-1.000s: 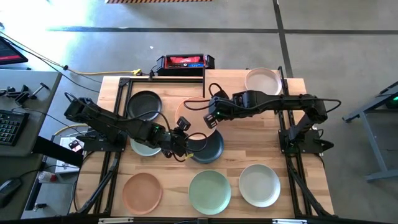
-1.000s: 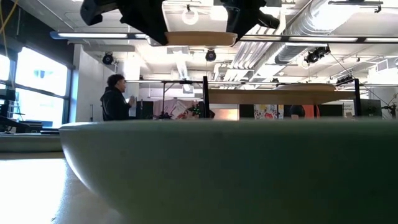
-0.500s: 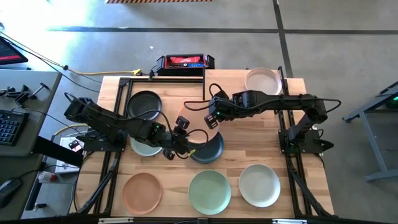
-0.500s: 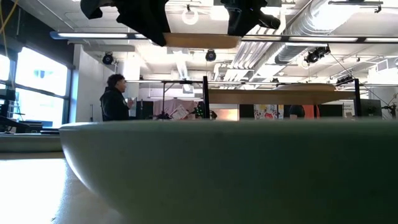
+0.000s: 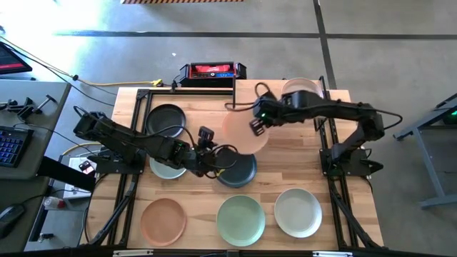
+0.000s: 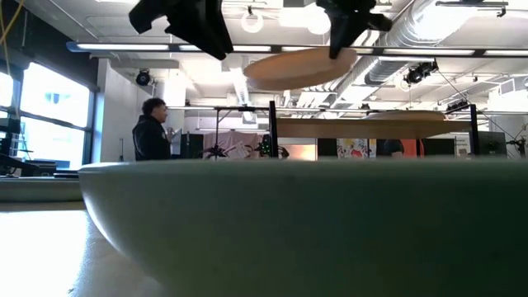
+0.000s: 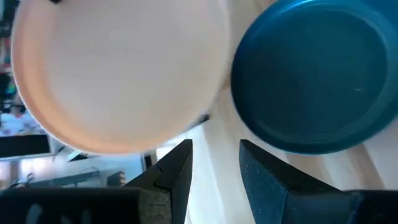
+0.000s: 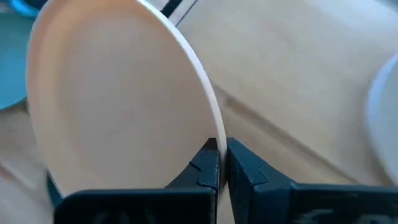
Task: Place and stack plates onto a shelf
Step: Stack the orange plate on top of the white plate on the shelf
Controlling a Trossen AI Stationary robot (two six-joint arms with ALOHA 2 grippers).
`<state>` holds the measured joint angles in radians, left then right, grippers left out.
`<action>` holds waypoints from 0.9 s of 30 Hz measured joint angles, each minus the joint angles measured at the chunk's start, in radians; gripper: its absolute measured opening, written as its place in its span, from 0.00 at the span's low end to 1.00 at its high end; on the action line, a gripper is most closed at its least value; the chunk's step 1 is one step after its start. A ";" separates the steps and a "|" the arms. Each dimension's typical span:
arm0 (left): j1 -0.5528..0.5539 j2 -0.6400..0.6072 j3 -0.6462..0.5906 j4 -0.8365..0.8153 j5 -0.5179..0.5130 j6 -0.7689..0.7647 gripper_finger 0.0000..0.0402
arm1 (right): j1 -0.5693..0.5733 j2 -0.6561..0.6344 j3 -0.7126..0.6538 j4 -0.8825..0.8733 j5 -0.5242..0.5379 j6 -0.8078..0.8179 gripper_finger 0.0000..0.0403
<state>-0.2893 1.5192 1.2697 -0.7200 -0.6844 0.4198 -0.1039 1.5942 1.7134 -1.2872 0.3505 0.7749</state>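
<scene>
Peach, the plate (image 5: 243, 131) hung tilted above the middle of the table, its rim pinched in the right gripper (image 5: 255, 126), whose fingers were clamped tight on it. The left gripper (image 5: 208, 143) hovered beside the dark plate (image 5: 238, 170) near the table's middle, fingers parted and empty. The shelf (image 5: 187, 114) stood at the far right corner, a pale pink plate (image 5: 166, 119) on it.

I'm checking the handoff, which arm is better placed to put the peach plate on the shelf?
Probably right: the right hand pinches the peach plate by its rim, lifted clear. The left hand is open, holding nothing.
</scene>
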 joint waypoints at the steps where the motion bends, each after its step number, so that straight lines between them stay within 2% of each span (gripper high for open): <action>1: 0.000 0.000 0.000 0.001 -0.009 0.000 0.30 | -0.010 -0.015 0.000 -0.009 0.009 -0.010 0.00; 7: 0.002 0.000 0.000 0.028 -0.036 -0.026 0.30 | -0.084 -0.112 0.000 -0.057 0.020 -0.076 0.00; 18: 0.024 0.000 0.000 0.030 -0.038 -0.215 0.30 | -0.298 -0.279 -0.005 -0.128 0.035 -0.237 0.00; 22: 0.047 0.000 0.000 0.029 -0.038 -0.267 0.30 | -0.387 -0.352 -0.090 -0.117 0.010 -0.280 0.00; 27: 0.070 0.000 0.000 0.029 -0.034 -0.279 0.30 | -0.529 -0.472 -0.277 -0.019 -0.070 -0.307 0.00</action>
<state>-0.2195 1.5192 1.2697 -0.6912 -0.7185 0.1411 -0.6333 1.1227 1.4366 -1.3060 0.2807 0.4675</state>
